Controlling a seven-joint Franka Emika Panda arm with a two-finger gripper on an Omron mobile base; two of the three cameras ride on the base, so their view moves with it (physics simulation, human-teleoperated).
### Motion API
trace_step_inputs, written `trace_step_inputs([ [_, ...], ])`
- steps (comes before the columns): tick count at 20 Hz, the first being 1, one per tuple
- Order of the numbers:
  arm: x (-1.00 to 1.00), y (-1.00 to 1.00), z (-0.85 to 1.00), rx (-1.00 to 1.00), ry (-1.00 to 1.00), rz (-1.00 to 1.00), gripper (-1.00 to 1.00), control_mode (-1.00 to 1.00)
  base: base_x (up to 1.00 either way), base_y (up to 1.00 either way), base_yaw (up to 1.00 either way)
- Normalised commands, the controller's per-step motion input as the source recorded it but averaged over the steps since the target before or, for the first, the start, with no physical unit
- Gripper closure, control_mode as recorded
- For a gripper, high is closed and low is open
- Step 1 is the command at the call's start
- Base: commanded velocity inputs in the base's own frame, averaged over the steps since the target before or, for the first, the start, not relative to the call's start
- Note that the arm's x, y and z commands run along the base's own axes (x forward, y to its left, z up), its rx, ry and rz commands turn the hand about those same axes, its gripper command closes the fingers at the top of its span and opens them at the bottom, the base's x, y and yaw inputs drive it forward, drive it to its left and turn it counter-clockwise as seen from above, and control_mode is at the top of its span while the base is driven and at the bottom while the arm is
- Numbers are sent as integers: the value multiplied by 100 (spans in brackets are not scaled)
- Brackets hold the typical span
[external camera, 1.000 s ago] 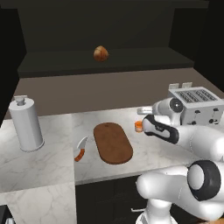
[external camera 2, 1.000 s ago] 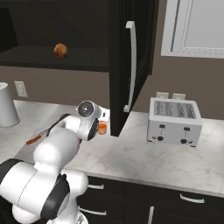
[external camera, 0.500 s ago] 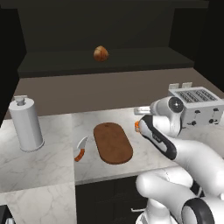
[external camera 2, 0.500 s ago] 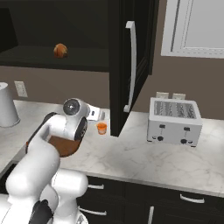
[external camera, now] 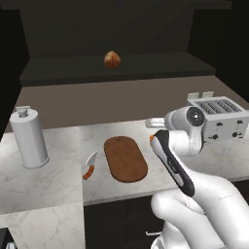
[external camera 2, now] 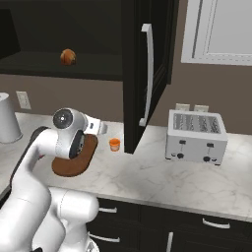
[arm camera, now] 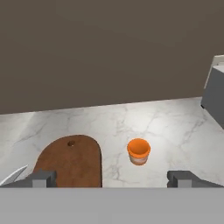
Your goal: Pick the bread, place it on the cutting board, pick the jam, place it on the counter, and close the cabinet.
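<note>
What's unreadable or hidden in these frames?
- jam: in the left base view the arm covers it.
- hand: hand view cuts the fingers off at the bottom edge; it shows past the wrist in the base views.
- cutting board: right base view, the arm covers part.
- cabinet: top cut off by the frame edge.
- bread: too small to read the crease.

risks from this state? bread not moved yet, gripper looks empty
1. The bread sits deep on the cabinet shelf, and the gripper is low over the counter. The climb could clip the shelf edge or the open door.
2. The jam stands on the counter close beside the cutting board, so a low arm sweep could tip it.
3. The roll is round and may roll off the board once released.
</note>
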Motion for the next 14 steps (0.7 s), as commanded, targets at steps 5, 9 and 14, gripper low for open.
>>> trace_step_inputs([
  [5, -35, 24, 38, 0, 0, -1, -100, -100, 0, 0, 0],
  [9, -39, 22, 36, 0, 0, -1, -100, -100, 0, 0, 0],
  [14, -34, 27, 33, 0, 0, -2, -100, -100, 0, 0, 0],
])
